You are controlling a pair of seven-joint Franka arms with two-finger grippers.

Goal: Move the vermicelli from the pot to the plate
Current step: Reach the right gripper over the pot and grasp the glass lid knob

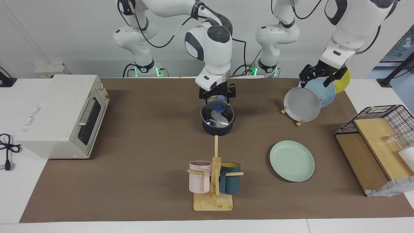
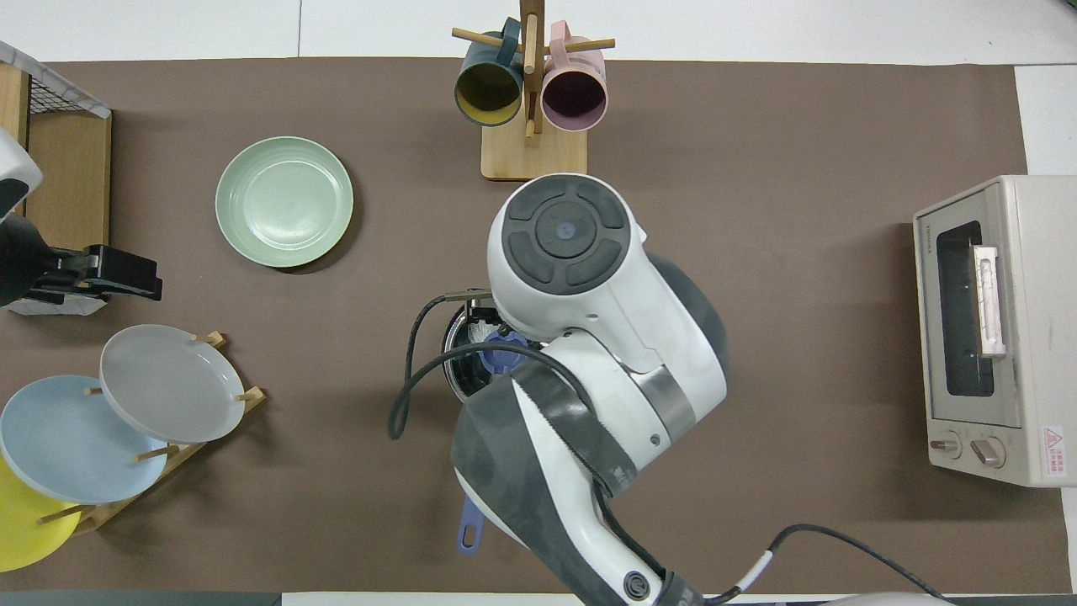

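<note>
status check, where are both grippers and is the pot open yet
Right gripper low over the glass lid, knob not gripped. Left gripper waits over the plate rack. Lid on pot, vermicelli inside; plate bare.

Right arm: reaches out over mid-counter, wrist pointing straight down | right end effector [image 1: 217, 94]: low, fingers spread apart | left arm: bent, held aloft, waiting at its own end | left end effector [image 1: 320, 76]: raised, fingers splayed
</note>
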